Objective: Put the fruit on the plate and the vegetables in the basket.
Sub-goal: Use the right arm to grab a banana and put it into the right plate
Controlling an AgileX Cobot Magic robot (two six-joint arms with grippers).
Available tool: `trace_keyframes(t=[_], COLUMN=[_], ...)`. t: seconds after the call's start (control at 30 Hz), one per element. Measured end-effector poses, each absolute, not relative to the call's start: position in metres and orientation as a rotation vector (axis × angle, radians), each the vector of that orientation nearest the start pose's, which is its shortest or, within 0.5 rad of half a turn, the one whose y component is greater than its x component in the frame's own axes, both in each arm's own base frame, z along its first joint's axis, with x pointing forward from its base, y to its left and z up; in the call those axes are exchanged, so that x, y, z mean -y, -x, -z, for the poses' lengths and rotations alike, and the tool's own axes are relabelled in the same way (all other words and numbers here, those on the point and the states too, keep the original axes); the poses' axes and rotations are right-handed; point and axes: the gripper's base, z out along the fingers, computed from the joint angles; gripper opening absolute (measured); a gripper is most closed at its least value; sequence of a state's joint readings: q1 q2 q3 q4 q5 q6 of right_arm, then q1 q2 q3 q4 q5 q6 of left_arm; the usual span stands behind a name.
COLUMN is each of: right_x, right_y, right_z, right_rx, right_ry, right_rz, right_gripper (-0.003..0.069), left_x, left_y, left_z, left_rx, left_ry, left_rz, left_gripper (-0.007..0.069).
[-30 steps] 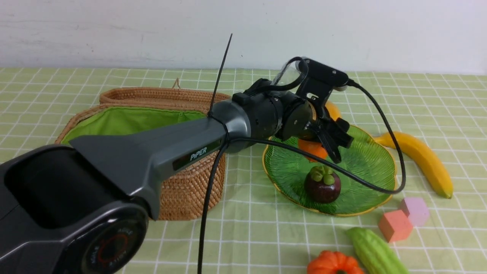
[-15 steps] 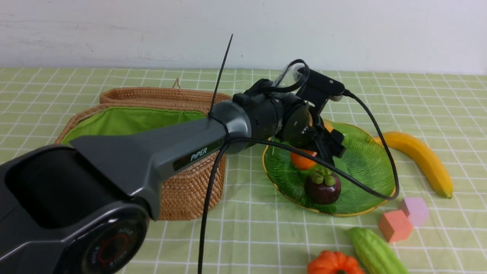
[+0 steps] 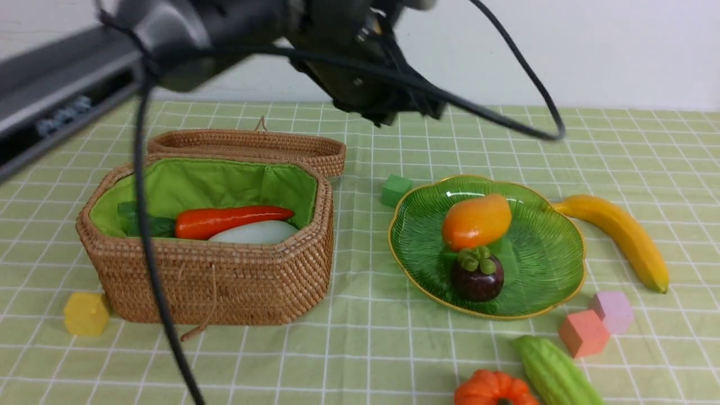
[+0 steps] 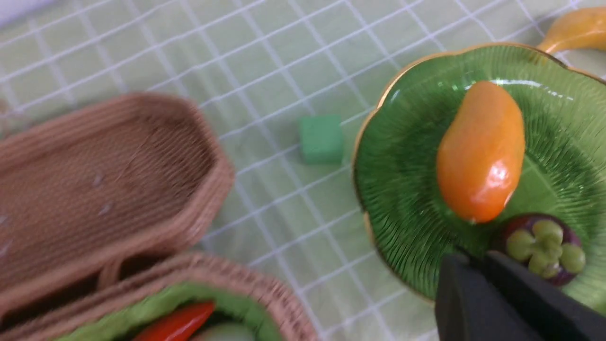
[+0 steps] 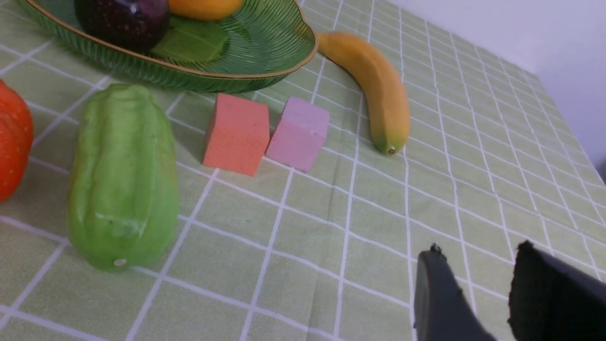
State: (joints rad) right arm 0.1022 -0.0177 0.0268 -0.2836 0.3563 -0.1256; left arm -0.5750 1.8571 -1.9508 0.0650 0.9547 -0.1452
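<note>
Banana [image 3: 616,236] right of plate [image 3: 540,264], long axis slanting toward robot. Right fingers [image 5: 440,293] nearer, ajar, empty; left fingers [image 4: 473,303] closed, empty.

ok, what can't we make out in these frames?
- Radish and carrot: front view, lower parts hidden by the basket wall.
- Pumpkin and gourd: front view, cut by bottom edge.
- Left fingers: front view, lost in motion blur; left wrist view, cut by bottom edge.
- Banana: left wrist view, mostly cut off by the edge.
</note>
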Motion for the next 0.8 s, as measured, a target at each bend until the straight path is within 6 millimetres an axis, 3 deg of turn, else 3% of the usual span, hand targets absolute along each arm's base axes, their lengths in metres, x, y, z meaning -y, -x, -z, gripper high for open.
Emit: trace_keyframes(t=[0.13, 0.27, 0.47, 0.8], right_x=[0.003, 0.003, 0.003, 0.003], right_y=[-0.053, -0.053, -0.053, -0.053], right_z=[-0.174, -0.174, -0.174, -0.174], right_rx=[-1.804, -1.804, -1.804, -1.804], right_ry=[0.384, 0.384, 0.384, 0.384], right_rz=[0.293, 0.293, 0.293, 0.293], right_gripper=[0.0240, 0.0240, 0.0240, 0.0240], left_x=[0.183, 0.158, 0.125, 0.099], left_y=[-0.336, -0.305, -0.260, -0.183], left_z=[-0.411, -0.417, -0.408, -0.391], left_rx=[-2.382, -2.405, -2.341, -2.284], left_ry=[-0.473, -0.486, -0.396, -0.229], left_rz=[0.324, 0.406, 0.464, 0.644], left_gripper=[-0.0013, -0.0013, -0.0013, -0.0013])
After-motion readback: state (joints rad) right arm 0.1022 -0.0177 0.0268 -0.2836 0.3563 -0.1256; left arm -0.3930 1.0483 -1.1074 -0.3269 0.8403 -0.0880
